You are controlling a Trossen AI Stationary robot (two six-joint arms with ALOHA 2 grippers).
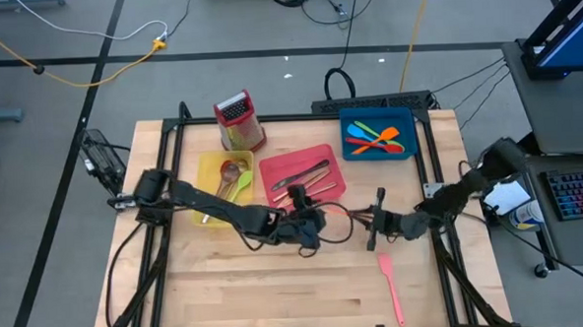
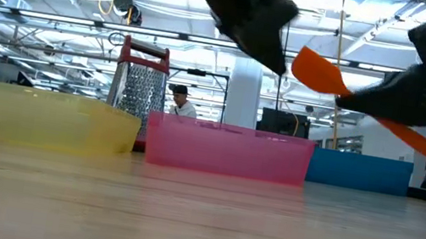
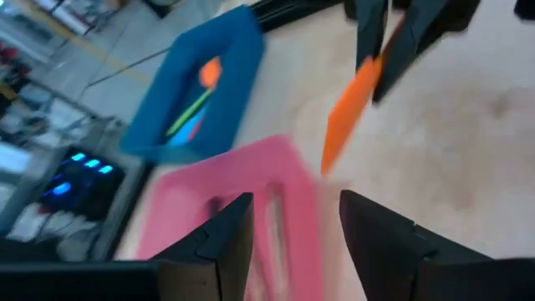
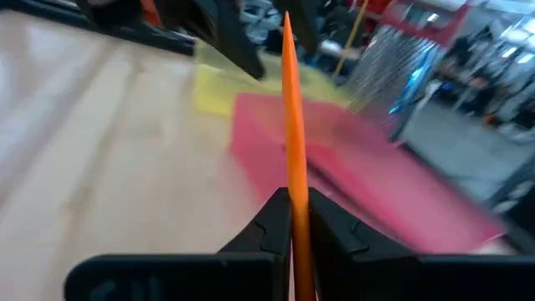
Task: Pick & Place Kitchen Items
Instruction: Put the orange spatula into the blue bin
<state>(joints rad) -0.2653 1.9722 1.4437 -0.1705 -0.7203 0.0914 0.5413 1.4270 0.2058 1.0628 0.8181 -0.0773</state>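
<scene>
An orange spatula (image 2: 321, 71) hangs above the middle of the table, and my right gripper (image 4: 294, 196) is shut on it. In the left wrist view the spatula's blade (image 3: 347, 113) points toward my left gripper (image 3: 292, 209). That gripper stands open a short way off, with nothing between its fingers. In the high view my left gripper (image 1: 322, 224) and my right gripper (image 1: 371, 222) face each other just in front of the pink tray (image 1: 272, 167). A pink spatula (image 1: 391, 287) lies flat on the table near the front right. My right gripper pinches the orange spatula between its two fingers at the flat sides (image 4: 293, 180), just behind the blade. The fingers come nearly level from the table's right side, and the spatula lies along them. Its blade sticks out past the fingertips and its handle (image 2: 416, 139) trails back. It is clear of the table.
A yellow tray (image 1: 208, 172) with utensils, the pink tray with dark cutlery and a blue tray (image 1: 355, 146) with coloured utensils stand along the far half. A red-topped box grater (image 1: 238, 121) stands behind them. The near half of the wooden table (image 1: 277, 292) holds only the pink spatula.
</scene>
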